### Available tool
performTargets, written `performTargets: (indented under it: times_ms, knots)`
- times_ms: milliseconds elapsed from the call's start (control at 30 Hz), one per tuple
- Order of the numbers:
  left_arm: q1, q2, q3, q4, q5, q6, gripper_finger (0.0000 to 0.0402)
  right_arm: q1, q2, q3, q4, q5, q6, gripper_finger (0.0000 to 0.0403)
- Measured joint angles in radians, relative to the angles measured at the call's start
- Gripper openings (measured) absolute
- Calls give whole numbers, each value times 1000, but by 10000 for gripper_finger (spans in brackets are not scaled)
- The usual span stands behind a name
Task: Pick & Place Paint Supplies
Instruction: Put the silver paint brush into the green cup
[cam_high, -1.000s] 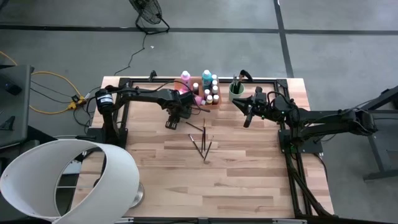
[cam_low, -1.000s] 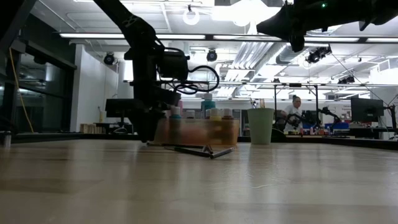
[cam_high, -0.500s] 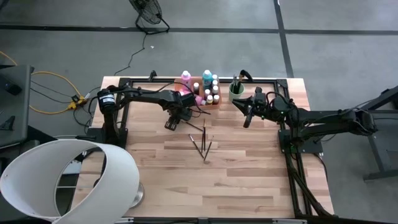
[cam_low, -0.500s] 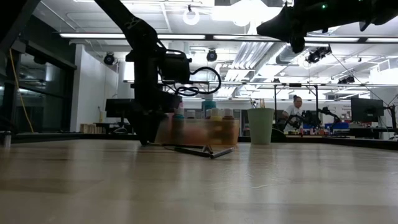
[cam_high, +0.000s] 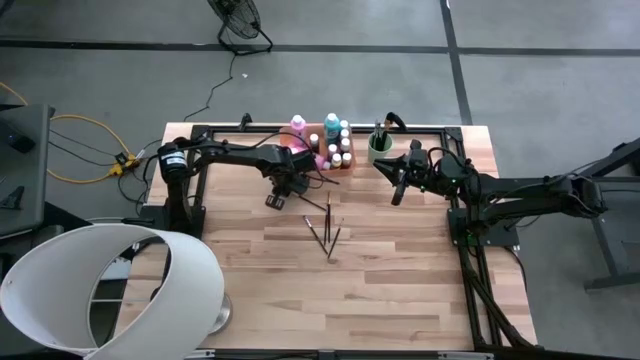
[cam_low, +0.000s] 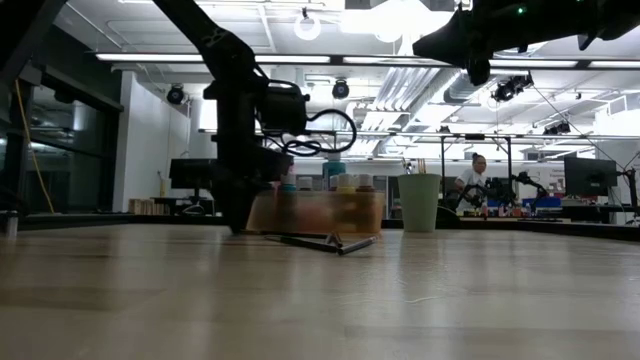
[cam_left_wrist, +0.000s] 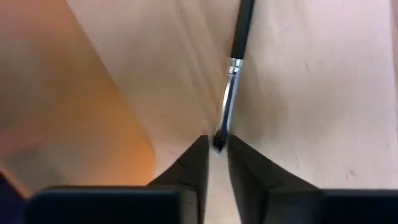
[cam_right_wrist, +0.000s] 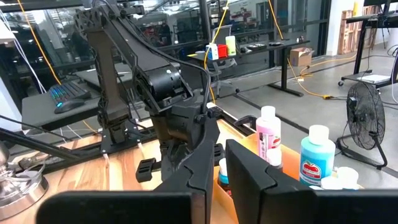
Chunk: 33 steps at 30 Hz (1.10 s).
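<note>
A thin dark-handled paintbrush (cam_left_wrist: 235, 56) lies on the wooden table. My left gripper (cam_left_wrist: 217, 149) points down over its bristle end and is closing on it; in the high view this gripper (cam_high: 296, 196) is just in front of the orange tray (cam_high: 318, 163). The tray holds pink (cam_high: 298, 125) and teal (cam_high: 332, 124) paint bottles. Three more brushes (cam_high: 324, 230) lie loose mid-table. My right gripper (cam_high: 397, 192) hangs level and high above the table near the green cup (cam_high: 379, 147), shut on nothing. My left gripper has the paintbrush's bristle tip (cam_left_wrist: 219, 140) between its two fingertips, one on either side. The fingers come from above, pointing down, and close across the brush. The brush lies flat on the table, its metal ferrule and handle running away from the fingers.
The green cup holds upright brushes. A big white lampshade (cam_high: 100, 290) covers the table's near left corner. A black frame (cam_high: 200, 135) runs along the far and side edges. Bare wood lies in front of the loose brushes.
</note>
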<state>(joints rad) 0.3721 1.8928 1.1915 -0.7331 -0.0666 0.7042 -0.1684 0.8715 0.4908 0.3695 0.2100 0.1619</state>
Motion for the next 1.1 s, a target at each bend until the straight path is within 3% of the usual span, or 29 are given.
performTargets:
  times_ms: [167,1100]
  knots:
    - [1,1,0,-18,2,-29,6,0,0,0,0,0,0,37]
    - [-60,-70,123,-281,8,-84,0,0,0,0,8,0,49,37]
